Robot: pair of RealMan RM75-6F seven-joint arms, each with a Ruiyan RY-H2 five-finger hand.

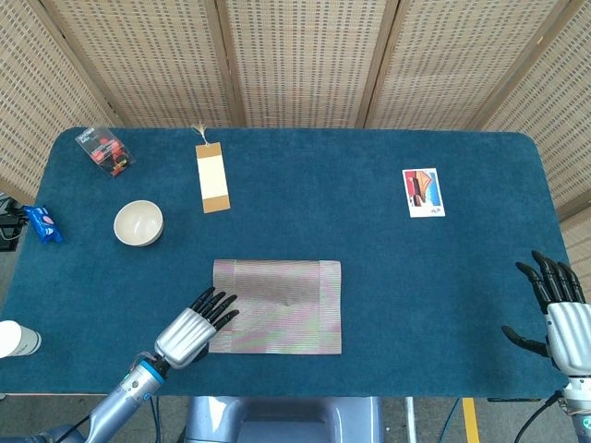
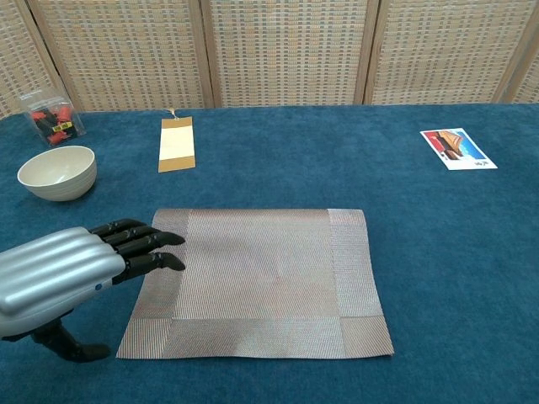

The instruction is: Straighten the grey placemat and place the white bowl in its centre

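The grey placemat (image 1: pixel 277 305) (image 2: pixel 257 280) lies flat near the table's front edge, its sides running about parallel to that edge. The white bowl (image 1: pixel 138 222) (image 2: pixel 57 172) stands upright on the blue cloth, off the mat to its far left. My left hand (image 1: pixel 191 327) (image 2: pixel 72 271) is open, fingers stretched out, with the fingertips (image 2: pixel 165 250) over the mat's left border; whether they touch it I cannot tell. My right hand (image 1: pixel 556 305) hovers open at the table's right front corner, holding nothing.
A tan bookmark (image 1: pixel 212 177) lies behind the mat. A small clear box of red pieces (image 1: pixel 104 150) sits at the back left, a picture card (image 1: pixel 423 192) at the back right. A blue packet (image 1: pixel 42 223) lies on the table's left edge.
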